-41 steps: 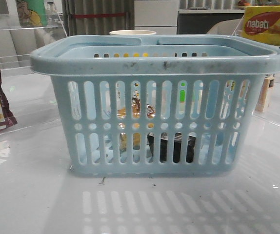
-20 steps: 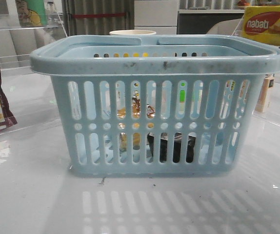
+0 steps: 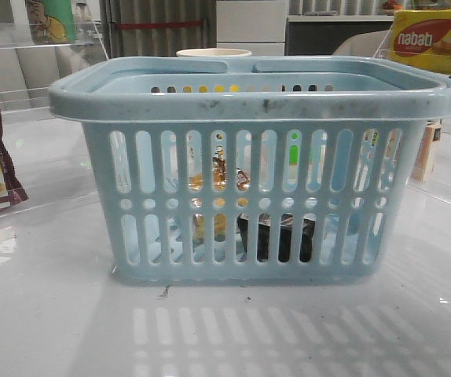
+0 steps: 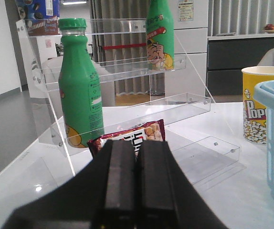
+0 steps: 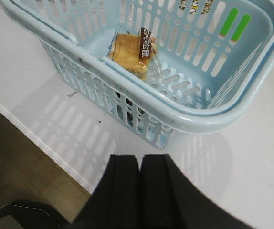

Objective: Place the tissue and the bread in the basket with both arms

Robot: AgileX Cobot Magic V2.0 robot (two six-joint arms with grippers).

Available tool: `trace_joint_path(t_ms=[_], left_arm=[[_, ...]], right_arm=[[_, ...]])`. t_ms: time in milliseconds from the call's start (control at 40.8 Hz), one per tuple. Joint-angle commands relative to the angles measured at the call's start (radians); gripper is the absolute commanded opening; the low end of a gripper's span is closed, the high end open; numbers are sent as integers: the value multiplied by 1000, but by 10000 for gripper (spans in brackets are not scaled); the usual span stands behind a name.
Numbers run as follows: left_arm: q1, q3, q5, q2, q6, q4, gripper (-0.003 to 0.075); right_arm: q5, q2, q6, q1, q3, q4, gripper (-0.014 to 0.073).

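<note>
While nothing has moved, bread (image 5: pixel 131 51) (tissue (image 3: pixel 276 238) too) lies in basket (image 3: pixel 257 102).

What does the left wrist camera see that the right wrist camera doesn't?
Only the left wrist view shows a green bottle on a clear shelf, a second green bottle higher up, a popcorn cup and a maroon-edged snack packet.

Only the right wrist view looks down into the basket, where the bread lies.

Both show a shut black pincer, left pincer and right pincer, the white table and part of the basket.
</note>
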Motion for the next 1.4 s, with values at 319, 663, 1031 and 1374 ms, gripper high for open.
trace_joint_path(t_ms=[319,663,1031,1374], left_arm=[[2,-1,-94,-19,-9,-1,91],[2,-1,-94,-19,-9,-1,91],[2,-1,-94,-19,-9,-1,91],[2,-1,-94,-19,-9,-1,91]], right_arm=[[-61,-4,-9,-4,-26,2,55],[-61,-4,-9,-4,-26,2,55],[-105,-63,-9,-36,18,-2,55],[-600,-466,-9,-372,431,-4,55]])
